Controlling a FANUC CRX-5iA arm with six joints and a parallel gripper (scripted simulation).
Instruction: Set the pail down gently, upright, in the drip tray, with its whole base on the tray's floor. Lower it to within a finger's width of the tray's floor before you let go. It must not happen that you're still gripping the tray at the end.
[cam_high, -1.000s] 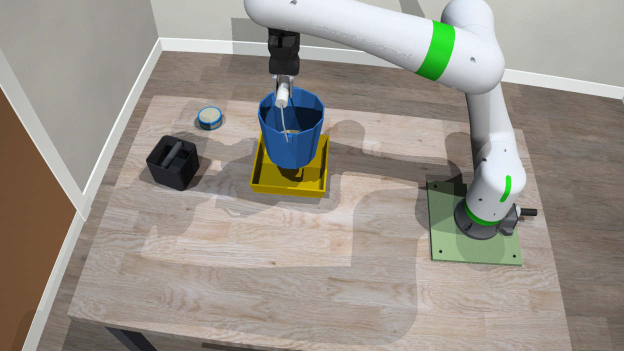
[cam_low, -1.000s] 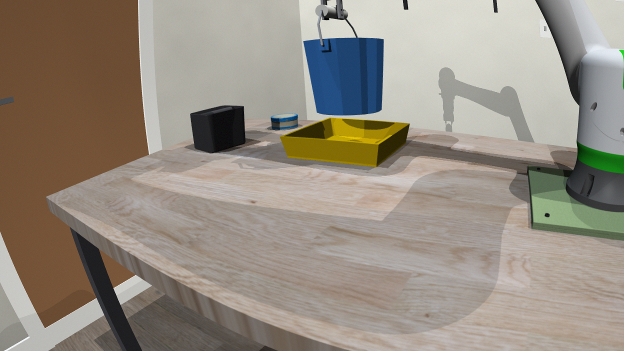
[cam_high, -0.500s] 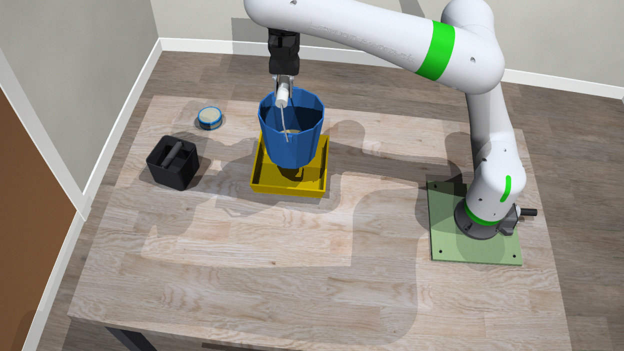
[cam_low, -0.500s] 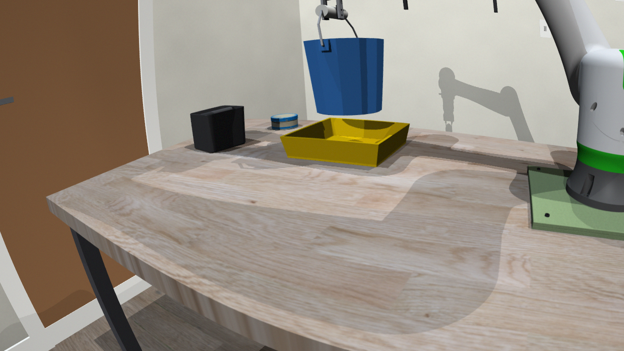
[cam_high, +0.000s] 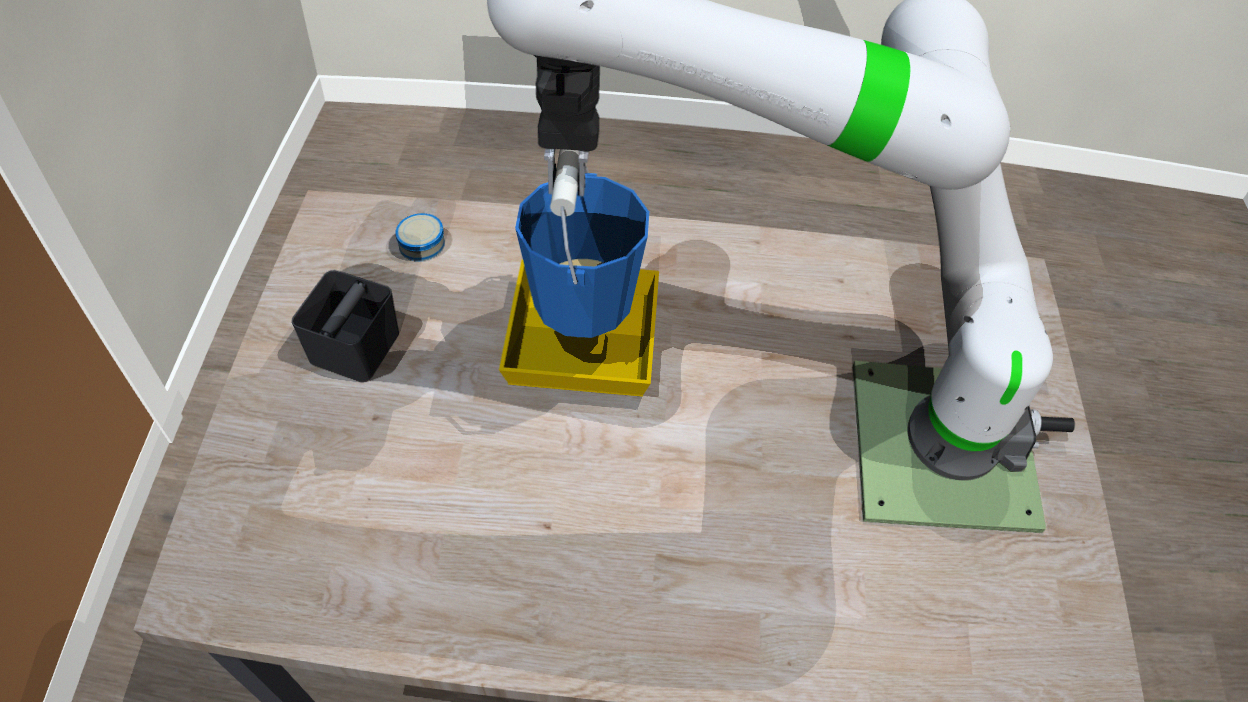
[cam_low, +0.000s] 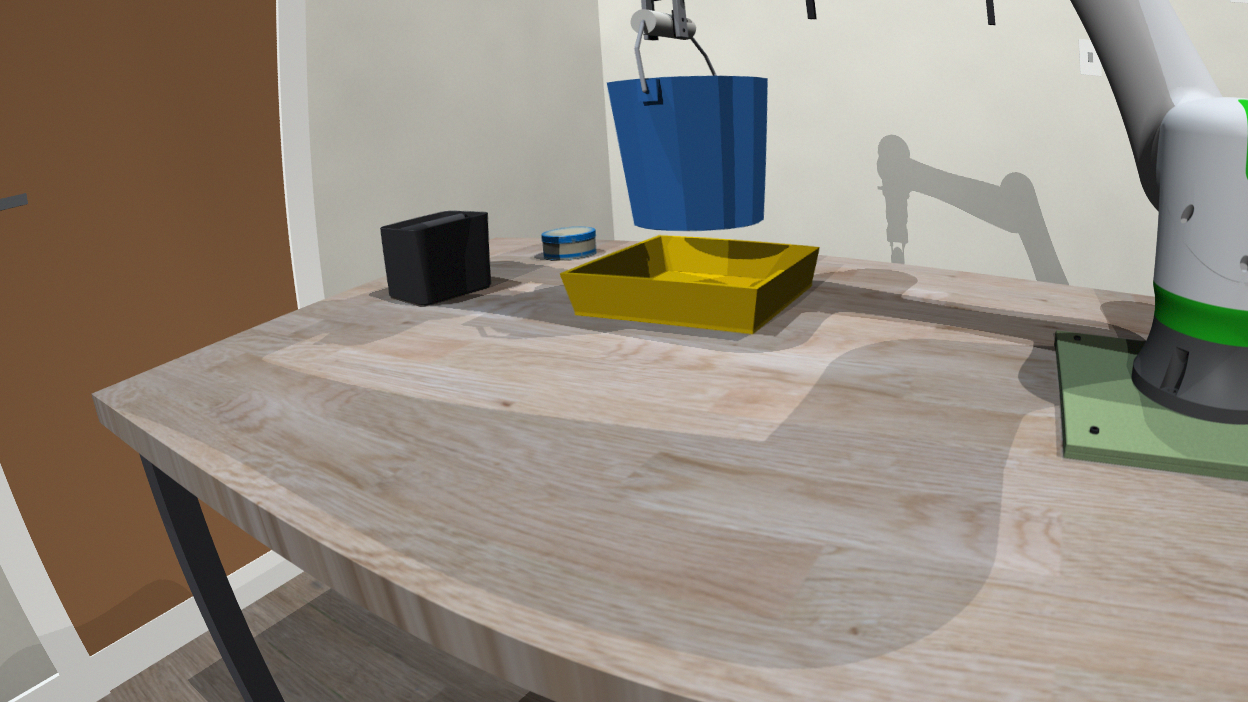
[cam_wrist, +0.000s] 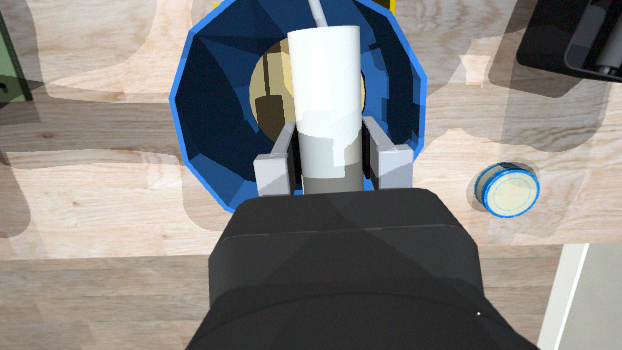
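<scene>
The blue pail (cam_high: 580, 301) (cam_low: 698, 157) (cam_wrist: 215, 70) hangs upright, or nearly so, by its wire handle. My gripper (cam_high: 567, 177) (cam_low: 666, 24) (cam_wrist: 329, 139) is shut on the handle's white grip (cam_high: 563, 197) (cam_low: 644, 22) (cam_wrist: 325, 75), with one finger on each side. The yellow drip tray (cam_high: 576, 380) (cam_low: 663, 301) stands on the table under the pail. In the exterior view a gap shows between the pail's base and the tray's rim. A tan round thing (cam_wrist: 275, 75) lies in the pail's bottom. The pail hides the tray's back part in the top view.
A black open box with a bar (cam_high: 366, 344) (cam_low: 436, 261) (cam_wrist: 542, 35) stands left of the tray. A round blue-edged tin (cam_high: 420, 231) (cam_low: 569, 242) (cam_wrist: 511, 192) sits behind that box. The green base plate (cam_high: 907, 506) (cam_low: 1134, 454) bears the arm at the right.
</scene>
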